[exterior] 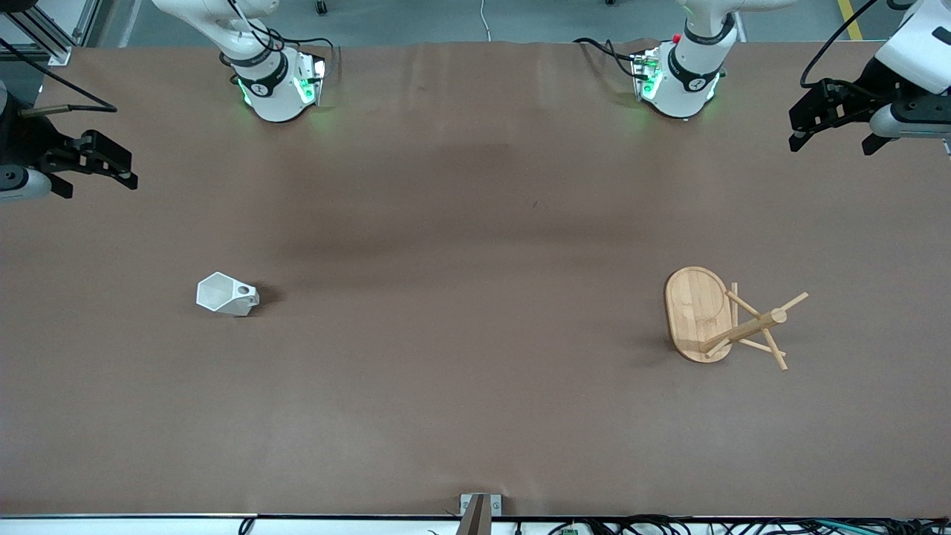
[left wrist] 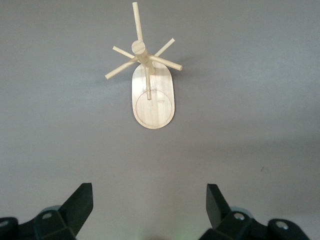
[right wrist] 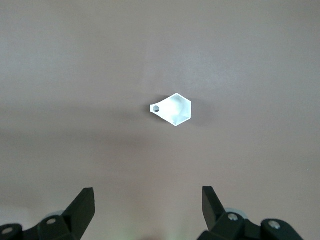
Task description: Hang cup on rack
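The white faceted cup (exterior: 226, 295) (right wrist: 173, 110) sits on the brown table toward the right arm's end, its holed handle pointing toward the table's middle. The bamboo rack (exterior: 724, 319) (left wrist: 149, 80), with an oval base, a post and several pegs, sits toward the left arm's end. My right gripper (exterior: 98, 182) (right wrist: 148, 200) hovers open and empty at the right arm's end of the table, well apart from the cup. My left gripper (exterior: 832, 145) (left wrist: 149, 197) hovers open and empty at the left arm's end of the table, well apart from the rack.
The brown table cover (exterior: 475, 371) spreads wide between cup and rack. Both arm bases (exterior: 278, 85) (exterior: 680, 82) stand at the table's edge farthest from the front camera. A small metal bracket (exterior: 479, 507) sits at the nearest edge.
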Robot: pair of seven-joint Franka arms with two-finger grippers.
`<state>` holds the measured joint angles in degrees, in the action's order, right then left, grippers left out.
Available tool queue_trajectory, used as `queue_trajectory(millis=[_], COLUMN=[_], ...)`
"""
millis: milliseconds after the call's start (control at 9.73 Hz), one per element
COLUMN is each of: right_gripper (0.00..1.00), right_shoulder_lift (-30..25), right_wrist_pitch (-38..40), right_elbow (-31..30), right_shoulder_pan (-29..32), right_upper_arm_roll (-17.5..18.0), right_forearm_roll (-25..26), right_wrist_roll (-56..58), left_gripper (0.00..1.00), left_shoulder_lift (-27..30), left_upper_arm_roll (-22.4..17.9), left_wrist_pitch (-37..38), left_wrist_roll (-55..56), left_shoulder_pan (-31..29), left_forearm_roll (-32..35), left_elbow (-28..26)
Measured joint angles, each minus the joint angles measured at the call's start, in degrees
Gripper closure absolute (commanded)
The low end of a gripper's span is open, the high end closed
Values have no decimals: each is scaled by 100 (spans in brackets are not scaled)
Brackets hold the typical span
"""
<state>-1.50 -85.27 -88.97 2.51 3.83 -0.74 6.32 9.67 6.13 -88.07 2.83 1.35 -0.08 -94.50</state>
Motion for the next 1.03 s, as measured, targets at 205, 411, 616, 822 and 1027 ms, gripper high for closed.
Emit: queue_trajectory(millis=[205, 411, 616, 822, 1027], right_gripper=[5, 5, 6, 6, 7], right_shoulder_lift=[0, 2, 14, 40, 86], right_wrist_pitch=[0, 0, -1, -21, -229], right_elbow=[0, 0, 0, -14, -134], right_shoulder_pan=[0, 1, 2, 8, 84], right_upper_arm_roll=[-4, -32, -51, -69, -112], right_forearm_roll=[2, 2, 3, 3, 2], right_wrist_roll=[0, 0, 0, -2, 1], left_gripper=[0, 0, 0, 0, 0], left_shoulder_lift=[-9, -30, -91, -143, -179], left_upper_arm_roll=[0, -1, -2, -7, -6], left_wrist_pitch=[7, 8, 8, 8, 12], left_wrist_roll=[8, 8, 7, -1, -30], left_shoulder_pan=[-2, -10, -16, -21, -20], left_forearm_roll=[0, 0, 0, 0, 0], left_elbow=[0, 2, 54, 113, 117])
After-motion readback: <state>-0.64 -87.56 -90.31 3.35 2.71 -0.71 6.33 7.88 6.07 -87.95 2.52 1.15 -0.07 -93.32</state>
